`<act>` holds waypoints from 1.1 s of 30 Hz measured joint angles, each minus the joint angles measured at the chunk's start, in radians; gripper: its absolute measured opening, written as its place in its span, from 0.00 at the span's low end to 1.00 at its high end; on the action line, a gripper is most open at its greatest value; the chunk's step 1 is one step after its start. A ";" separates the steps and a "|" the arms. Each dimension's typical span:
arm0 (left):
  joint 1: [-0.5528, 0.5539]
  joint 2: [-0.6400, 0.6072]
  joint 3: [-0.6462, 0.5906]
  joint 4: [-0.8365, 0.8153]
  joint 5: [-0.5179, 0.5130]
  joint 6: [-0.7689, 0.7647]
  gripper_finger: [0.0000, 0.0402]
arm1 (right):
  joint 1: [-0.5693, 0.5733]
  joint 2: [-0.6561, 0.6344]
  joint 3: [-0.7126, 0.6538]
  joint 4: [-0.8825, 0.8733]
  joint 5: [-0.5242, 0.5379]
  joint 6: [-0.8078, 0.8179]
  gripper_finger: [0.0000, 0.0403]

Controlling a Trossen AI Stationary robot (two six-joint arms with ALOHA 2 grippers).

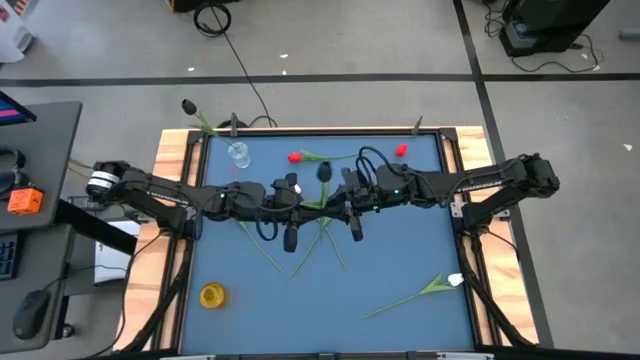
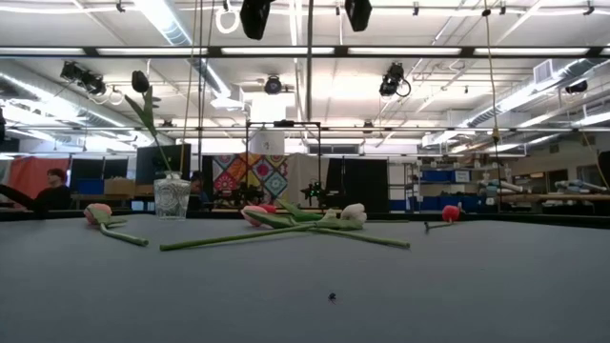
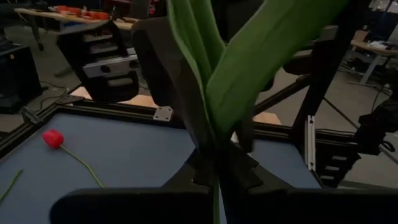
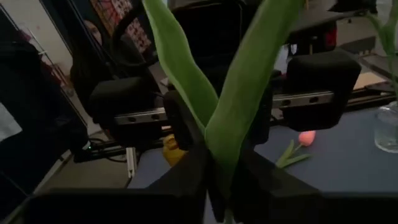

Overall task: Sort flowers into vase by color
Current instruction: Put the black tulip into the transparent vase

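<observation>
high view: both grippers meet mid-table on one flower (image 3: 249, 68). left gripper (image 3: 214, 177) pinches its stem; right gripper (image 4: 221, 171) clamps it too, stem between them.

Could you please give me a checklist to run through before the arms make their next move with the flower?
1. Left gripper clamped on the tulip stem: ok.
2. Right gripper closed on the same stem: ok.
3. Held tulip's head colour known: cannot tell.
4. Glass vase upright, holding the dark tulip: ok.
5. All flowers sorted: not ok; a red tulip and others lie on the table.
</observation>
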 joint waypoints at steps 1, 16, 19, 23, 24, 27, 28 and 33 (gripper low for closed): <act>0.000 0.000 0.000 0.000 0.000 0.000 0.03 | 0.000 0.005 0.009 -0.003 0.000 -0.002 0.13; 0.011 -0.002 0.002 -0.011 -0.010 -0.023 0.29 | -0.021 -0.007 0.083 -0.049 0.018 -0.053 0.04; 0.017 -0.002 0.002 -0.005 -0.010 -0.009 0.30 | -0.025 -0.007 0.107 -0.084 0.017 -0.064 0.04; 0.023 -0.002 0.002 0.036 -0.010 0.010 0.28 | -0.027 -0.007 0.119 -0.122 0.022 -0.071 0.04; 0.024 -0.002 0.002 0.043 -0.010 0.011 0.27 | -0.027 -0.007 0.119 -0.126 0.022 -0.071 0.04; 0.034 -0.002 0.002 0.050 -0.003 0.011 0.20 | -0.027 -0.007 0.119 -0.128 0.023 -0.071 0.04; 0.040 -0.002 0.002 0.050 0.015 0.013 0.16 | -0.027 -0.007 0.119 -0.128 0.032 -0.071 0.04; 0.065 -0.004 0.002 0.048 0.098 0.055 0.03 | -0.026 -0.009 0.119 -0.126 0.095 -0.060 0.17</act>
